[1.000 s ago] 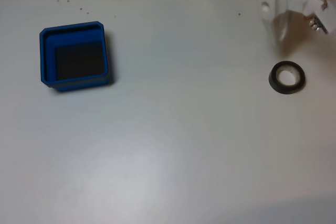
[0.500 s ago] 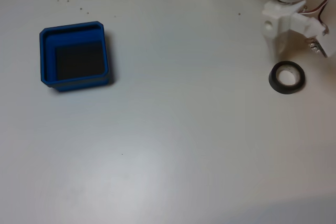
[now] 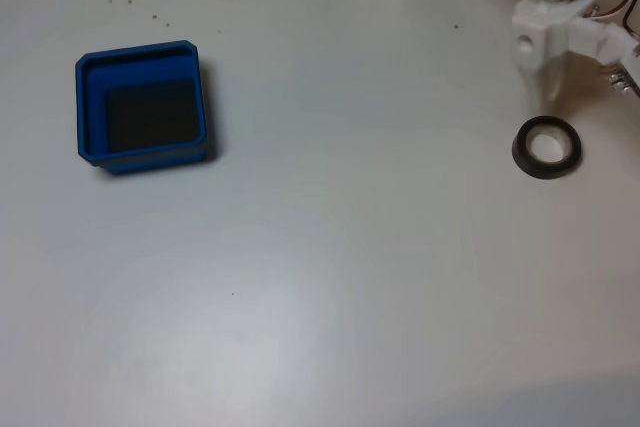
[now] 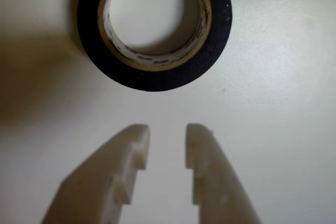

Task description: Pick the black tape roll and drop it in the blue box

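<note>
Black tape roll [image 3: 546,147] is lying flat on the bench [image 3: 340,247], far right side in the fixed view, pale core facing up. In the wrist view the roll [image 4: 157,72] is sitting just beyond the end effector [image 4: 166,132], not touching it; bare bench is showing through the ring.

End effector [image 3: 548,95] is hanging just behind the roll in the fixed view, tips pointing down toward the roll's far edge. Fingers [image 4: 205,166] are standing slightly apart with a narrow gap between them, gripping nothing.

Blue box [image 3: 90,107] is resting on the left side of the bench, well apart from roll and arm, dark floor showing, nothing inside.

White arm body is rising off the top right edge; thin wires are trailing beside it. A few small dark specks are dotting the bench behind the box.
</note>
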Controlling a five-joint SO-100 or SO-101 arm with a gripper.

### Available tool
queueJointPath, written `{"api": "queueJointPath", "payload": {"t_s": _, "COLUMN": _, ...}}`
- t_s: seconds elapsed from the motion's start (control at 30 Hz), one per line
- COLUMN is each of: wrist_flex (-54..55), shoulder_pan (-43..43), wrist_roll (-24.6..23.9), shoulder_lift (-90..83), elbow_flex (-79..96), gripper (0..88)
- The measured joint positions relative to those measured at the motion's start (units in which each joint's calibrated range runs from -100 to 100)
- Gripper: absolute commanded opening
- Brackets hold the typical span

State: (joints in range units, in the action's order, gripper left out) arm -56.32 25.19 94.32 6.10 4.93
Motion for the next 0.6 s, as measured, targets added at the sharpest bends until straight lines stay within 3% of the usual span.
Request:
{"api": "queueJointPath", "payload": {"t_s": 0.3, "wrist_flex": 0.0, "shoulder_pan": 0.1, "wrist_roll": -1.67, "shoulder_lift": 1.44, "elbow_flex": -1.26, "gripper": 16.6}}
{"api": "queueJointPath", "payload": {"t_s": 0.6, "wrist_flex": 0.08, "shoulder_pan": -0.49, "wrist_roll": -2.25, "shoulder_lift": 5.59, "elbow_flex": -3.95, "gripper": 17.9}}
